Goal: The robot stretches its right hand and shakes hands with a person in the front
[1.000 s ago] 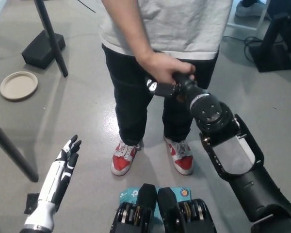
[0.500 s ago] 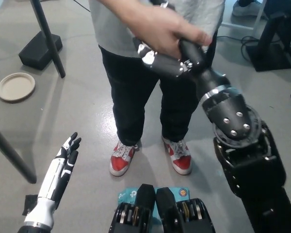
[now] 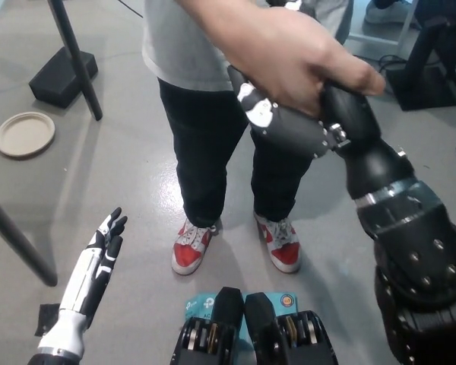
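Raised higher since earlier, the right hand (image 3: pixel 289 125) is clasped in the person's hand (image 3: pixel 289 57); fingers hidden, handshake underway.

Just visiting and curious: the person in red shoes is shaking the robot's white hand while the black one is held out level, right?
Not quite. In the head view the person's hand grips the robot's black right hand; it is the white left hand that is held out level, open. The red shoes are right.
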Available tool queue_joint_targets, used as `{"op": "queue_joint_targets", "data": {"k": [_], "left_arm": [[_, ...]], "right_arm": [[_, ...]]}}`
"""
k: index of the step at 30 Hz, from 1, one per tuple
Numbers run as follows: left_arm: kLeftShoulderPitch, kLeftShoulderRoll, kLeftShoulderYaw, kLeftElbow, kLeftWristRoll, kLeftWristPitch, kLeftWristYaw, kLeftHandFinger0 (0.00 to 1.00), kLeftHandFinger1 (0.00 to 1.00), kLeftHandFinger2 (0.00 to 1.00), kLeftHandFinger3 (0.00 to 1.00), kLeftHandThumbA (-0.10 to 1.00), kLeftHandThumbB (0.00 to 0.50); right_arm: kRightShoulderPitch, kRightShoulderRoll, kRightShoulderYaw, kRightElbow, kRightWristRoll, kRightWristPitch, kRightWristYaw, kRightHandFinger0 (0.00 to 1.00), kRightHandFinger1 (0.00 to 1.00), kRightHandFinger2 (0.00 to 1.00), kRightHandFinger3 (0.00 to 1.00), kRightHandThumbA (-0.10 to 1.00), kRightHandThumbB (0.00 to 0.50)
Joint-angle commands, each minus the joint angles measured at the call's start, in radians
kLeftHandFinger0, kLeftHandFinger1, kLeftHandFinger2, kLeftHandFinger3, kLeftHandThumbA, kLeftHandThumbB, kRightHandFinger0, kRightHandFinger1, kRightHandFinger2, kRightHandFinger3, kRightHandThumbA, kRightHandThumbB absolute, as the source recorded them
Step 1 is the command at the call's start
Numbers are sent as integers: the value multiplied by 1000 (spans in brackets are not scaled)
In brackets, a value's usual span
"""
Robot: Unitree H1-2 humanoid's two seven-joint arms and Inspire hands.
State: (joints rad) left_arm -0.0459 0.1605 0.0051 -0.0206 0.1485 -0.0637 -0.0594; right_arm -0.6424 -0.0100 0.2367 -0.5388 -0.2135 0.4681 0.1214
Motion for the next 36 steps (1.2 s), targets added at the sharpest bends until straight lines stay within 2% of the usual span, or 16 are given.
{"op": "queue_joint_targets", "data": {"k": [1, 2, 3, 4, 7, 9, 13, 14, 16, 23, 32, 33, 34, 35, 36], "left_arm": [[-25, 26, -4, -42, 9, -4, -8, 1000, 1000, 1000, 1000, 1000, 56], [-27, 23, -4, -40, 5, -9, -9, 1000, 1000, 1000, 1000, 1000, 61], [-27, 23, -5, -41, 5, -6, -9, 1000, 1000, 1000, 1000, 1000, 61], [-27, 22, -5, -40, 1, -6, -10, 1000, 1000, 1000, 1000, 1000, 59], [-28, 22, -5, -40, 1, -6, -10, 1000, 1000, 1000, 1000, 1000, 58], [-34, 20, -4, -33, -8, -9, -13, 1000, 1000, 1000, 1000, 1000, 58], [-34, 19, -3, -35, -7, -8, -12, 1000, 1000, 1000, 1000, 1000, 59], [-35, 19, -2, -36, -5, -9, -11, 1000, 1000, 1000, 1000, 1000, 70], [-36, 19, -2, -36, -5, -9, -10, 1000, 1000, 1000, 1000, 1000, 63], [-41, 20, -2, -34, -6, -5, -12, 1000, 1000, 1000, 1000, 1000, 64], [-47, 21, -5, -38, 2, 1, -11, 1000, 1000, 1000, 1000, 1000, 49], [-44, 15, -7, -30, -5, -7, -11, 1000, 1000, 1000, 1000, 1000, 48], [-44, 15, -7, -31, -4, -7, -11, 1000, 1000, 1000, 1000, 1000, 48], [-45, 19, -5, -37, -8, 0, -16, 1000, 1000, 1000, 1000, 1000, 50], [-46, 19, -5, -37, -6, 1, -14, 1000, 1000, 1000, 1000, 1000, 51]], "right_arm": [[-123, 27, -23, -256, 15, 2, 47, 1000, 1000, 1000, 1000, 479, 297], [-122, 9, -57, -22, 45, 2, 31, 1000, 1000, 1000, 1000, 420, 273], [-125, 2, -63, 51, 35, 2, 29, 1000, 1000, 1000, 1000, 461, 282], [-134, -10, -73, 172, 48, -21, 23, 1000, 1000, 1000, 1000, 450, 273], [-136, -7, -78, 180, 47, -29, 28, 1000, 1000, 1000, 1000, 446, 273], [-177, -29, -88, 527, 17, -133, -17, 1000, 1000, 1000, 1000, 425, 266], [-187, -26, -92, 580, 17, -141, -27, 1000, 1000, 1000, 1000, 419, 266], [-220, -29, -89, 769, 0, -163, -53, 1000, 1000, 1000, 1000, 461, 265], [-242, -27, -96, 879, 9, -192, -62, 1000, 1000, 1000, 1000, 460, 268], [-283, -24, -101, 1072, 10, -268, -88, 1000, 1000, 1000, 1000, 469, 268], [-294, -24, -107, 1158, 0, -315, -105, 1000, 1000, 1000, 1000, 474, 277], [-266, -36, -100, 1132, 8, -348, -79, 1000, 1000, 1000, 1000, 637, 395], [-262, -37, -101, 1127, 12, -356, -73, 1000, 1000, 1000, 1000, 647, 401], [-227, -49, -96, 1071, 29, -406, -39, 1000, 1000, 1000, 1000, 696, 476], [-213, -55, -93, 1040, 29, -405, -29, 1000, 1000, 1000, 1000, 710, 484]]}}
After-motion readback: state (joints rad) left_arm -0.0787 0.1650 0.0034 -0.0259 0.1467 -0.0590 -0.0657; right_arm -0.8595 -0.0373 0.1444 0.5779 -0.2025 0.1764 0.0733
